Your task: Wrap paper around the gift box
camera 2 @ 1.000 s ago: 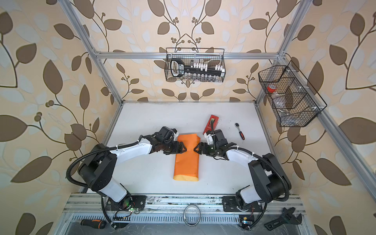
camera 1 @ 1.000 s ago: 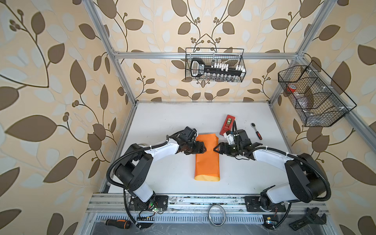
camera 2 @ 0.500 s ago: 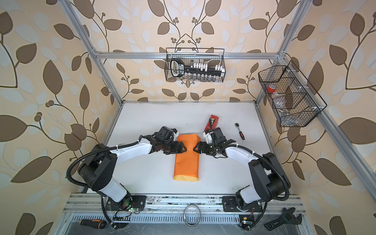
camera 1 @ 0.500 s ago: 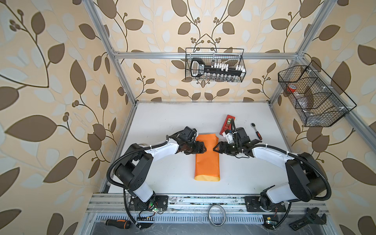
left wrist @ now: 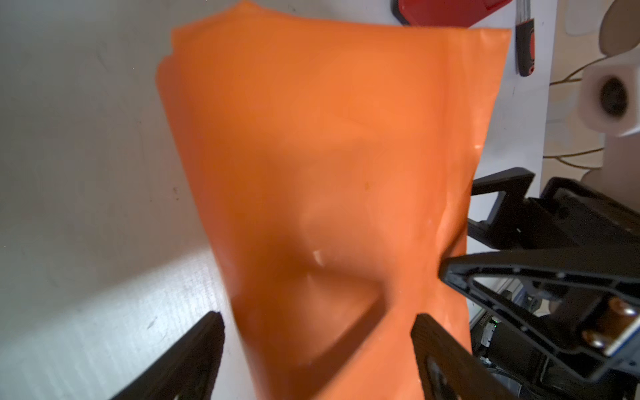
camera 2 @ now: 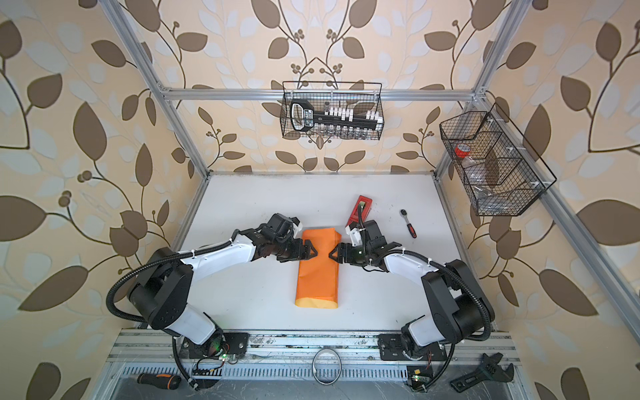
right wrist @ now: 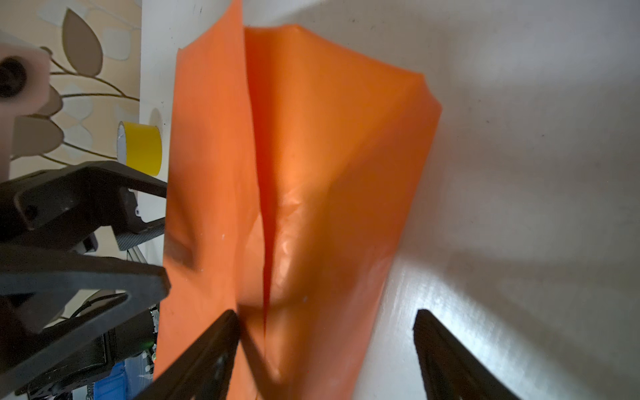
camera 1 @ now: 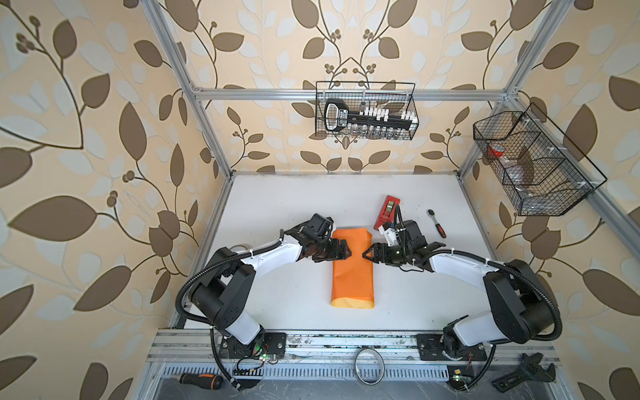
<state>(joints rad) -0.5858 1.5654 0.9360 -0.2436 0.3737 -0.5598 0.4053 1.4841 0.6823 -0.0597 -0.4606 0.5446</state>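
The paper (camera 1: 353, 273) lies as a long bright orange bundle in the middle of the white table, seen in both top views (camera 2: 317, 273). The gift box is hidden; only paper shows. My left gripper (camera 1: 345, 254) is open at the bundle's left edge, on its far half. In the left wrist view its jaws (left wrist: 317, 322) straddle that edge, one finger over paper, one over table. My right gripper (camera 1: 367, 254) faces it from the right edge, open. In the right wrist view the gripper (right wrist: 325, 317) has one finger by a lengthwise overlap seam in the paper (right wrist: 294, 173).
A red tape dispenser (camera 1: 387, 212) and a ratchet wrench (camera 1: 437, 223) lie behind the right gripper. A yellow tape roll (right wrist: 140, 147) stands near the left arm. Wire baskets (camera 1: 365, 110) (camera 1: 533, 162) hang on the back and right walls. Tools lie on the front rail (camera 1: 197, 380).
The left jaws have widened a little. The right gripper has edged slightly closer to the paper's right side. The paper bundle has not moved.
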